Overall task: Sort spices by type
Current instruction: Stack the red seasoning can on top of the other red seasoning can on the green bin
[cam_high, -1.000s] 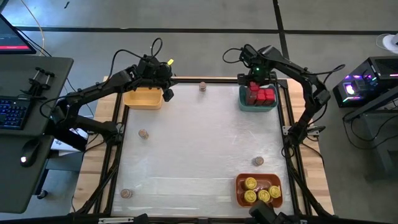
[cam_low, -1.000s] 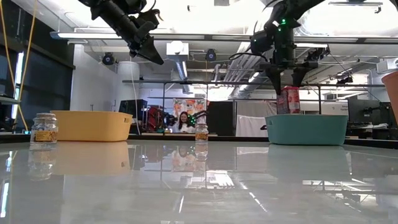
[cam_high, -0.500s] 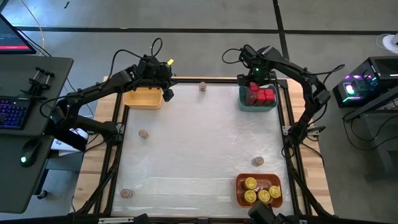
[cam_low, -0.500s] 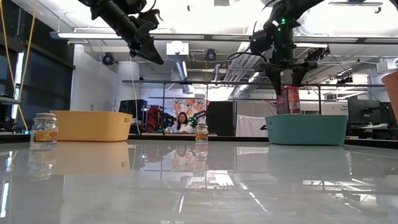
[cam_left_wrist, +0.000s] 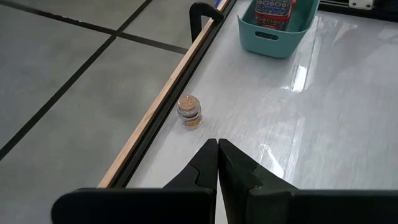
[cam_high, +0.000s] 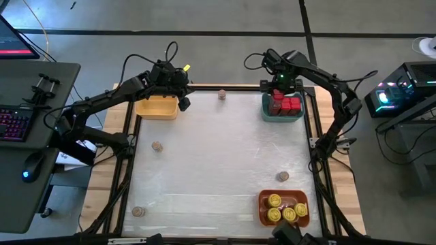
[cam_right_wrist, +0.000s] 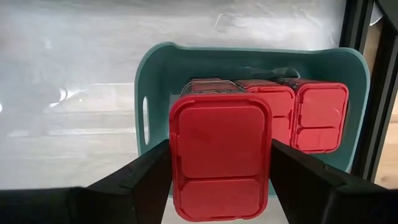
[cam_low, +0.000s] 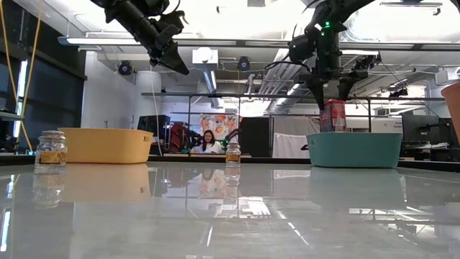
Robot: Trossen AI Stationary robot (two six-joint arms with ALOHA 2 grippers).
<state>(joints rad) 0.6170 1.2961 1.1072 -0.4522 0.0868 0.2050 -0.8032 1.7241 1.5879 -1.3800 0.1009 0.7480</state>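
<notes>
**Red tin hanging over the teal bin, four brown jars still loose**

The right gripper [cam_high: 278, 90] sits above the teal plastic bin [cam_high: 266, 113] at about 1 o'clock on the table, its fingers pinching a red boxy flat-lidded spice tin [cam_right_wrist: 221, 163] by the sides — the tin hangs above the bin's near end. More red tins [cam_right_wrist: 311, 116] stand in a row inside the bin; the rest are hidden behind the held one.

The left gripper [cam_high: 184, 103] hovers by the yellow plastic bin [cam_high: 157, 109] at about 11 o'clock, fingers pressed together with nothing in them.

Small round tan-brown jars are scattered on the white tabletop [cam_high: 218, 163]: one at 12 o'clock by the far rail [cam_high: 222, 94], one around 9 [cam_high: 157, 146], one down at 7 [cam_high: 138, 211], one near 4 [cam_high: 283, 176]. Round yellow-lidded jars [cam_high: 274, 200] are bunched together in the orange bin [cam_high: 262, 207] at 5 o'clock.

In the low view a person [cam_low: 210, 141] shows far back in the room.
</notes>
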